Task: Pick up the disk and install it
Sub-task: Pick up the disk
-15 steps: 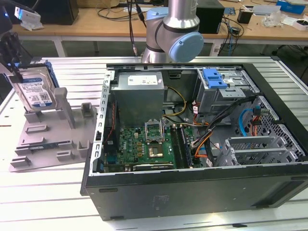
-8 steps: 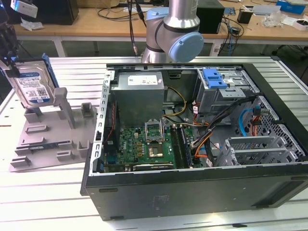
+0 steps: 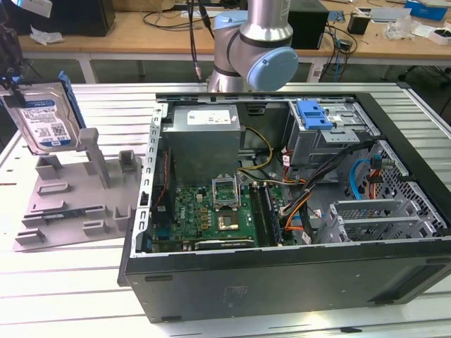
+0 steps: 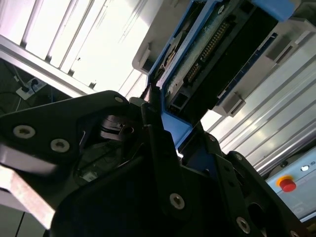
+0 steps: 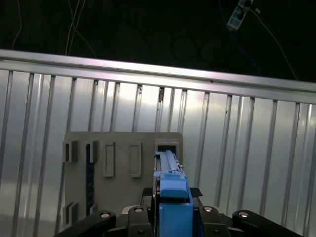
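Observation:
In the exterior view the disk (image 3: 44,120), a silver drive with a blue-and-white label in a blue carrier, hangs tilted at the exterior view's left, just over the grey holder fixture (image 3: 77,197). My gripper (image 3: 11,86) grips it at its upper corner. In the first wrist view the blue carrier's edge (image 5: 171,190) sits clamped between my dark fingers (image 5: 146,192), with the grey fixture (image 5: 118,163) below. The second wrist view has the disk's circuit-board underside (image 4: 217,54) and my gripper (image 4: 165,131) shut on the blue frame.
The open computer case (image 3: 282,267) lies at the exterior view's right, with a power supply (image 3: 204,137), motherboard (image 3: 211,211), loose cables and a grey drive cage topped by a blue bracket (image 3: 315,115). The slatted metal table (image 3: 56,282) carries everything. A red button (image 4: 286,183) is nearby.

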{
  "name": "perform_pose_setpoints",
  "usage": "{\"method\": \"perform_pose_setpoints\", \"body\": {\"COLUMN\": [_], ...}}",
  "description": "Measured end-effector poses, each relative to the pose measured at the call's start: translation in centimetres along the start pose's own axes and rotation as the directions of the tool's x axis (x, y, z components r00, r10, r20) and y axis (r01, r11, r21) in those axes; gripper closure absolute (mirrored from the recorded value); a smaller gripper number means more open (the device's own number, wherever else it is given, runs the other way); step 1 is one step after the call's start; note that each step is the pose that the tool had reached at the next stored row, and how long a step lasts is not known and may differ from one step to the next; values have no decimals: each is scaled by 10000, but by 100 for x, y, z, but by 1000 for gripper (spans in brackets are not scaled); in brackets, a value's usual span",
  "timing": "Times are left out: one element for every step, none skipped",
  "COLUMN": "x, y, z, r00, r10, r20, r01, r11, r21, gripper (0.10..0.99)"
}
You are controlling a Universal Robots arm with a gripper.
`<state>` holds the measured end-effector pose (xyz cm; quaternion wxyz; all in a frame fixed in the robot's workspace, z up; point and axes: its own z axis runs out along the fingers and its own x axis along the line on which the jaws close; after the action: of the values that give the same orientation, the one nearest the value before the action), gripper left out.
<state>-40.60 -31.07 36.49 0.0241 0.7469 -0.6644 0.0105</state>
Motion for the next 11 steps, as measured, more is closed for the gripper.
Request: {"method": "perform_pose_setpoints", "body": {"x": [0,1,1,3,3,4,5,6,7,8,9], "y": [0,-1,-1,-1,-1,-1,-1,0,0,0,0], "z": [-8,-19,-27,-47,-59,-74,-95,-118,-135,-156,-174], "r00": [10000,10000,10000,10000,10000,10000,10000,10000,10000,10000,10000], "r10": [0,0,0,0,0,0,1,0,1,1,1], "r20": [-4,-10,-13,-20,-24,-28,-35,-42,-47,-54,-59], "r01": [0,0,0,0,0,0,-1,0,-1,-1,-1], "r11": [10000,10000,10000,10000,10000,10000,10000,10000,10000,10000,10000], "r21": [-1,-2,-4,-7,-8,-8,-10,-10,-11,-12,-13], "gripper": [718,718,718,718,718,718,718,718,718,718,718]}}
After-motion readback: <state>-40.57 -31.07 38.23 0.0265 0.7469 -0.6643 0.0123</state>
